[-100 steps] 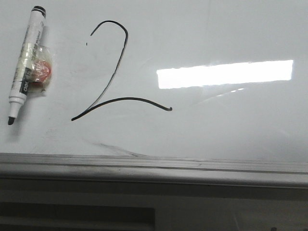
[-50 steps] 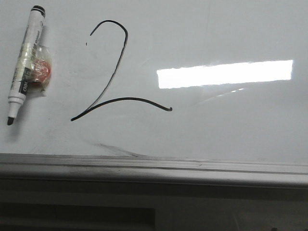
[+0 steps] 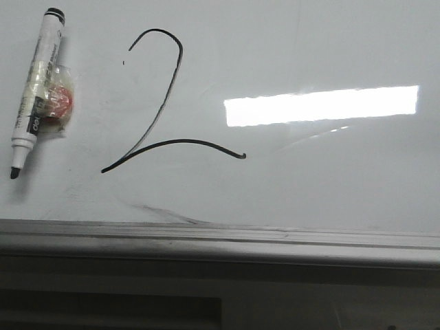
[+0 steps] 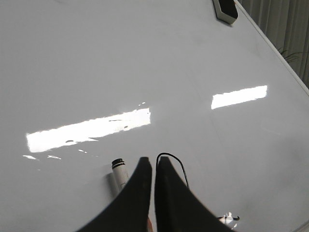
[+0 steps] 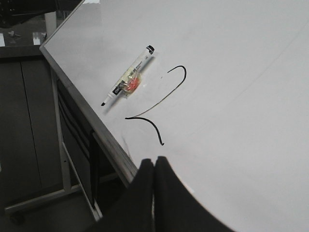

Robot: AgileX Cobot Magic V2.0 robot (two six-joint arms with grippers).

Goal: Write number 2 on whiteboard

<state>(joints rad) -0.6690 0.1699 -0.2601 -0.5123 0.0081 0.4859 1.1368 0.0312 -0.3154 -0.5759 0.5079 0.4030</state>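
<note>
The number 2 (image 3: pixel 185 141) is drawn in thin black line on the whiteboard (image 3: pixel 330 179), left of the bright light reflection. It also shows in the right wrist view (image 5: pixel 166 97), and its hooked top shows in the left wrist view (image 4: pixel 179 165). A black-tipped white marker (image 3: pixel 36 89) with a red lump taped to it lies uncapped on the board, left of the 2. My left gripper (image 4: pixel 154 160) is shut and empty above the board, over the marker (image 4: pixel 119 168) and the 2's hook. My right gripper (image 5: pixel 154 161) is shut and empty over the board's near edge. Neither gripper shows in the front view.
A grey metal edge rail (image 3: pixel 220 237) runs along the board's near side, with a dark frame below. A faint grey smudge (image 3: pixel 165 213) lies just above the rail. A black and white object (image 4: pixel 225 9) sits at the board's far corner. The stand's legs (image 5: pixel 63 159) are beside the board.
</note>
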